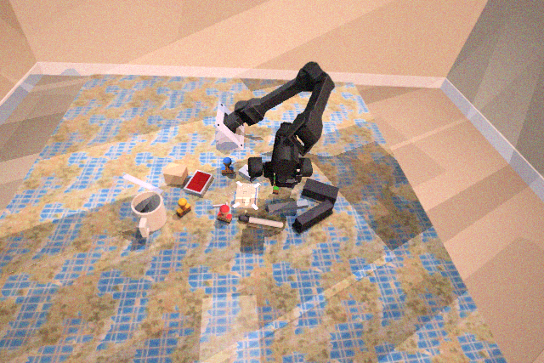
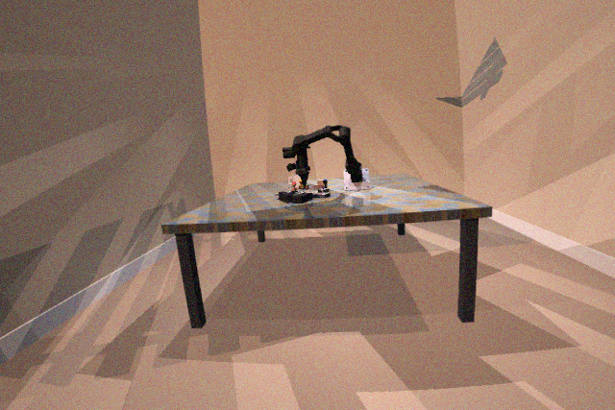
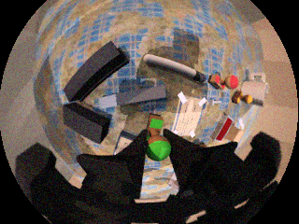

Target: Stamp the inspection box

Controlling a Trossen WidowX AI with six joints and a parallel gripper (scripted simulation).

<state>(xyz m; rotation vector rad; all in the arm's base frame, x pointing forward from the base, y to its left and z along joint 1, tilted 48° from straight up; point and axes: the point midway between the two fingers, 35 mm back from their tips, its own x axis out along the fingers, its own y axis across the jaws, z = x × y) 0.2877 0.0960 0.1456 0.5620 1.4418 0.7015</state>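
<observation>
My gripper (image 1: pixel 275 180) (image 3: pixel 155 131) is shut on the green-knobbed stamp (image 1: pixel 275 190) (image 3: pixel 158 148), which has a brown body and a green label. It hangs point-down just right of the white card (image 1: pixel 246 196) (image 3: pixel 188 117) in the top view; its exact height is hard to tell. The card has white corner pieces; its printing is too blurred to read. The red ink pad (image 1: pixel 199 182) (image 3: pixel 224 129) lies left of the card. Stamps with blue (image 1: pixel 227 161), red (image 1: pixel 224 209) (image 3: pixel 231 82) and yellow (image 1: pixel 182 202) (image 3: pixel 248 99) knobs stand apart from the gripper.
Black blocks (image 1: pixel 319 190) (image 3: pixel 95 71) and a grey bar (image 1: pixel 280 207) (image 3: pixel 140 94) lie near the gripper. A white marker (image 1: pixel 264 222) (image 3: pixel 170 65) lies in front of the card. A mug (image 1: pixel 151 213), a tan block (image 1: pixel 175 174) and a white upright plate (image 1: pixel 228 130) stand farther off.
</observation>
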